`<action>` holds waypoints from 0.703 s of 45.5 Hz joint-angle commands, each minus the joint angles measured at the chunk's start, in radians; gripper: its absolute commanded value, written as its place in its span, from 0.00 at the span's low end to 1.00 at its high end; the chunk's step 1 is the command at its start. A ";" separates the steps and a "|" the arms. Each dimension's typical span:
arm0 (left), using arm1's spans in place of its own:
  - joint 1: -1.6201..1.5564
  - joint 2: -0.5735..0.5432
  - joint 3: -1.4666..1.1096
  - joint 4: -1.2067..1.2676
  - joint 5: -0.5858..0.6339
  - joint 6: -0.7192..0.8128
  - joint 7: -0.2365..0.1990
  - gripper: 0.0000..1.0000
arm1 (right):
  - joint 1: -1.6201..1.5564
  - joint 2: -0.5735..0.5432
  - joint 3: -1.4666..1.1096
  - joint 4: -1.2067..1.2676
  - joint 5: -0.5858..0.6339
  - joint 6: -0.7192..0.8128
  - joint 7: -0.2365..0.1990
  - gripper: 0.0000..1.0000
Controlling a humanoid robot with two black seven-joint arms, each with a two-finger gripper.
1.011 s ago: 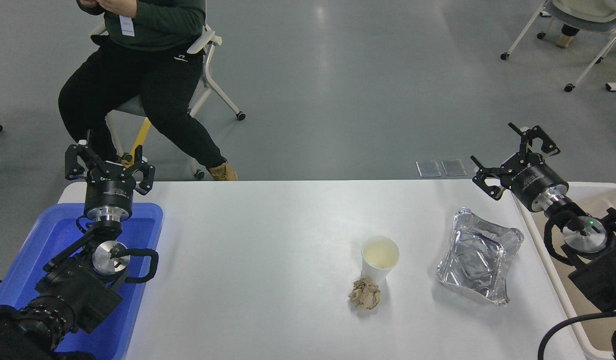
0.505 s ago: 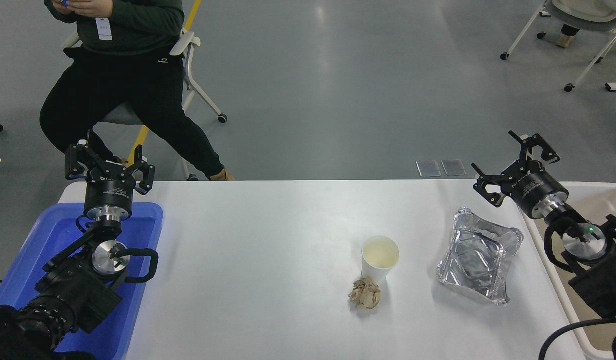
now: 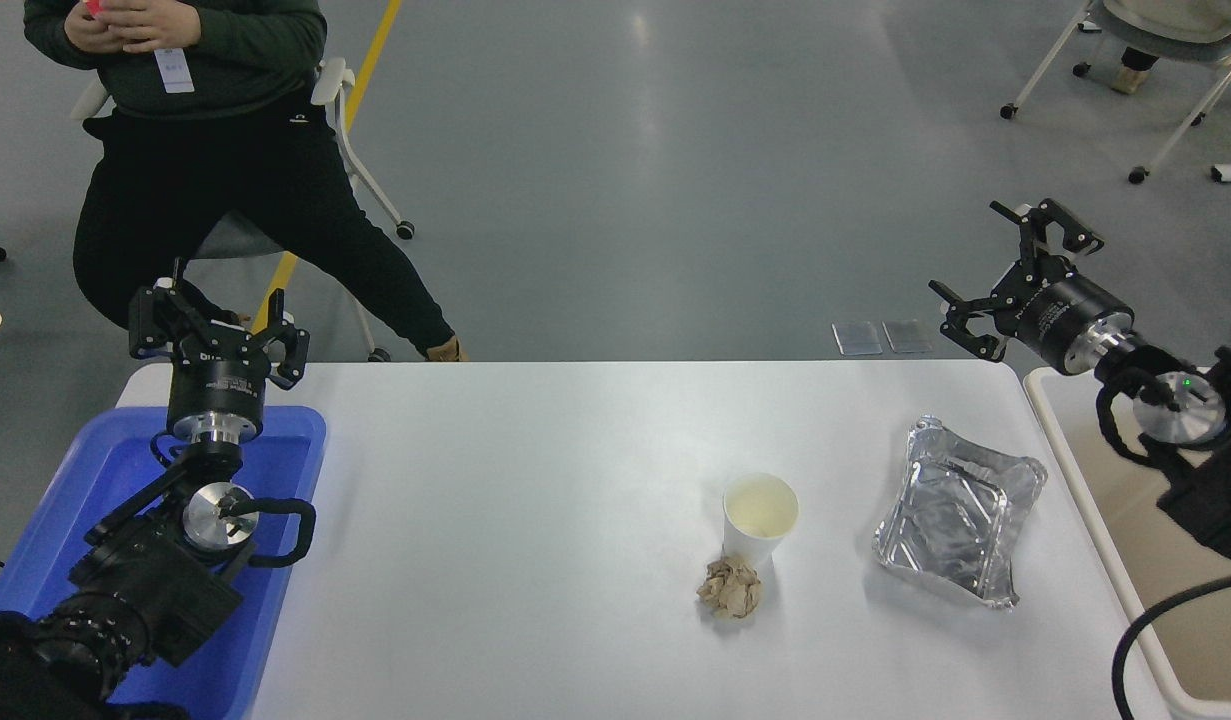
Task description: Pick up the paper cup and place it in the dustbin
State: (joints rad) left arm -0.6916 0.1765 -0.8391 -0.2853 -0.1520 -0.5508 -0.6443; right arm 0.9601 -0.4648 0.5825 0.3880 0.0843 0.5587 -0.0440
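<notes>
Nothing of the task looks done yet. The cup stands upright on the white surface, just behind a brown paper ball and left of a foil tray. The dustbin sits at the surface's right edge, holding nothing that shows. Grasping, carrying and dropping all remain. The right claw hangs spread wide beyond the far right corner, gripping nothing, well apart from the cup. The left claw is parked over a blue tray, fingers apart and holding nothing.
</notes>
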 commanded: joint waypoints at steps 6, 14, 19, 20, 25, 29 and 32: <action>0.000 0.000 0.000 0.000 0.000 0.000 0.000 0.99 | 0.354 -0.118 -0.397 0.043 -0.044 0.001 -0.043 1.00; 0.000 0.000 0.000 0.000 0.000 0.000 0.000 0.99 | 0.506 -0.204 -0.625 0.251 -0.078 -0.011 -0.042 1.00; 0.000 0.000 0.000 0.000 0.000 0.000 0.000 0.99 | 0.632 -0.235 -0.795 0.394 -0.060 -0.010 -0.034 1.00; 0.000 0.000 0.000 0.000 0.000 0.000 0.000 0.99 | 0.661 -0.239 -0.835 0.426 -0.057 -0.010 -0.033 1.00; 0.000 0.000 0.000 0.000 0.000 0.000 0.000 0.99 | 0.831 -0.241 -1.047 0.574 -0.051 -0.008 -0.031 1.00; 0.000 0.000 0.000 0.000 0.000 0.000 0.000 0.99 | 0.986 -0.189 -1.203 0.643 -0.051 0.013 -0.031 1.00; 0.000 0.000 0.000 0.000 0.000 0.000 0.000 0.99 | 1.066 -0.124 -1.282 0.690 -0.055 0.017 -0.031 1.00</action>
State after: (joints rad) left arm -0.6914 0.1765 -0.8391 -0.2852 -0.1520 -0.5507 -0.6443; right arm 1.6957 -0.6667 -0.3297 0.8534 0.0320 0.5582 -0.0763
